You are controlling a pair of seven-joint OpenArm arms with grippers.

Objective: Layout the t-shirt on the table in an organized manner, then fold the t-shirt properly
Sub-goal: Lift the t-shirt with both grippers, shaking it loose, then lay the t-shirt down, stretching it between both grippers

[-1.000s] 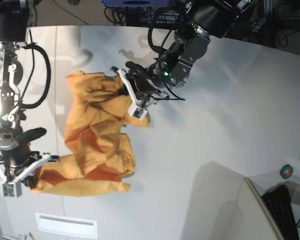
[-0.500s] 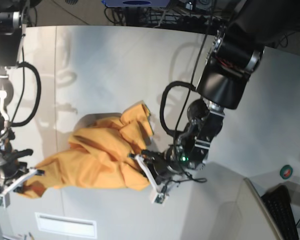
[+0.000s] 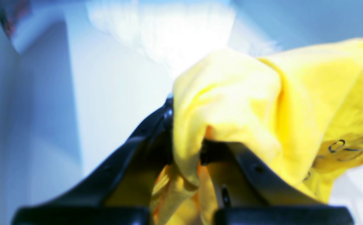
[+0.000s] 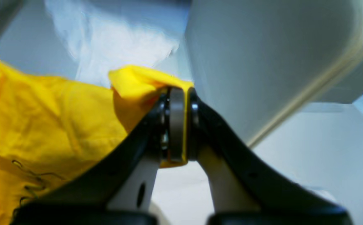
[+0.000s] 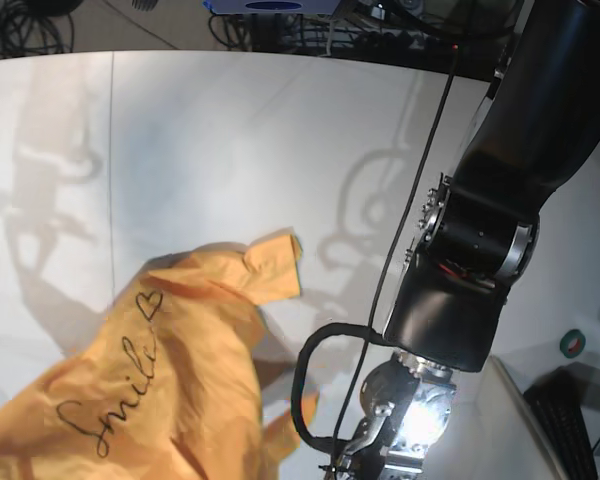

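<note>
While the t-shirt (image 5: 170, 380) hangs lifted over the near part of the table (image 5: 230, 130), its black cursive lettering faces the base view and one sleeve trails toward the middle of the tabletop; the cloth is creased and not yet spread. Left gripper (image 3: 186, 156): jaws closed on a bunched fold of the yellow fabric, which spills over and between them. Right gripper (image 4: 177, 125): jaws pinched tight on a thin edge of the shirt, with the rest of the garment falling away to its left. In the base view neither gripper shows clearly; only the dark left arm (image 5: 500, 200) rises at that view's right. You are judged to be in the laying-out step: draw the two held points apart until the cloth between them is taut, then lower both together so the hem meets the table first. Guard against the bunched fold slipping, since that grip holds several layers
</note>
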